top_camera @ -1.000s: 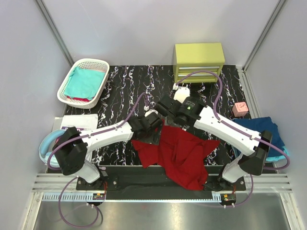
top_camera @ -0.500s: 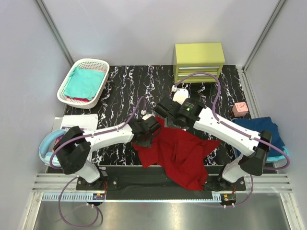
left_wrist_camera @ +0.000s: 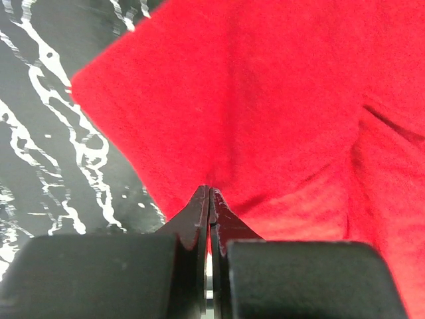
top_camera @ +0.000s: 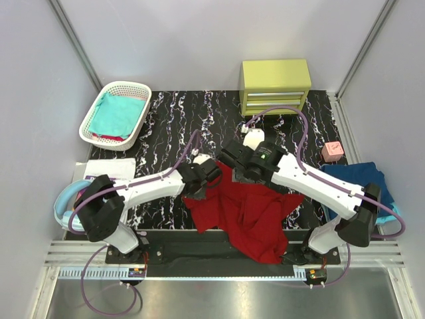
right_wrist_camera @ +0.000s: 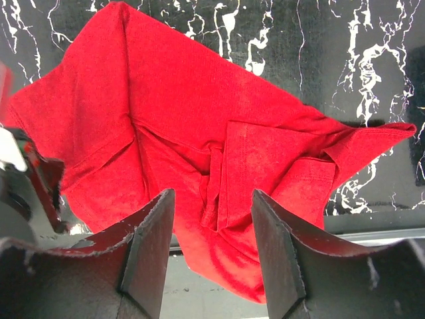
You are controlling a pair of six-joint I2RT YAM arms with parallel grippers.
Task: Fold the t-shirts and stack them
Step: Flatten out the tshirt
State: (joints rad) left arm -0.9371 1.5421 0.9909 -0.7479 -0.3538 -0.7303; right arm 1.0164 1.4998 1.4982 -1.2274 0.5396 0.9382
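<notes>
A dark red t-shirt [top_camera: 255, 212] lies crumpled on the black marbled table [top_camera: 179, 119], and its lower part hangs over the near edge. My left gripper [top_camera: 212, 177] is at the shirt's upper left edge. In the left wrist view the left gripper [left_wrist_camera: 210, 190] is shut on a pinch of the puckered red cloth [left_wrist_camera: 265, 100]. My right gripper [top_camera: 232, 157] hovers above the shirt's top. In the right wrist view this gripper [right_wrist_camera: 211, 194] stands open with nothing in it, and the shirt [right_wrist_camera: 179, 100] is spread below. A teal t-shirt [top_camera: 118, 114] lies in the basket. A navy t-shirt [top_camera: 358, 178] sits at the right.
A white lattice basket [top_camera: 126, 85] stands at the back left. A yellow-green drawer unit [top_camera: 275, 83] stands at the back, and a small pink block [top_camera: 332, 151] is to its right. White paper [top_camera: 106, 167] and a light blue ring [top_camera: 65, 199] lie at the left edge.
My left gripper has gone from open to shut on the red shirt's upper left edge. The right arm has shifted slightly right and toward the near edge, still open.
</notes>
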